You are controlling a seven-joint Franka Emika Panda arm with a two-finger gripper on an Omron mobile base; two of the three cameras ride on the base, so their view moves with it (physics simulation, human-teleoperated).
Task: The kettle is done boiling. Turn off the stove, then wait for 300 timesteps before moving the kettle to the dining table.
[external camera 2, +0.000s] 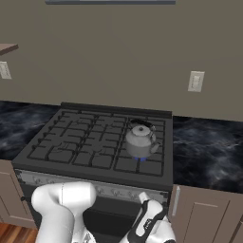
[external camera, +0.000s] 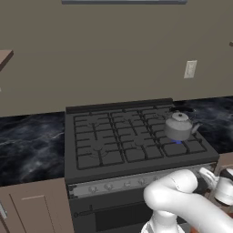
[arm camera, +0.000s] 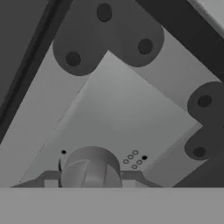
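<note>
One kettle [external camera: 179, 127] stands upright on the stove [external camera: 118, 136], on the grate of the front right burner, where you can see a small blue flame [external camera: 177, 142] at its base. In the left base view its short spout points right, toward the dark marble counter [external camera: 218, 120] beside the stove, so the line from handle to spout runs roughly across the stove, parallel to the back wall. In the right base view the same kettle [external camera 2: 140, 138] shows its dark arched handle over the domed lid, with the blue glow [external camera 2: 141, 159] again beneath it. The stove's long axis runs left to right along the wall, with its silver strip of knobs [external camera: 132, 183] facing you at the front edge.

You find the arm bent low in front of the stove, its wrist at the right end of the knob strip. In the hand view a round grey knob [arm camera: 91, 168] sits close at the bottom centre, against the pale front panel, with small printed dots just to its right. The pincer [arm camera: 89, 186] lies around that knob, its tips at either side, narrowly parted; you cannot tell from these views whether the tips press on it. A white wall socket [external camera: 190, 69] sits above the right counter.
</note>
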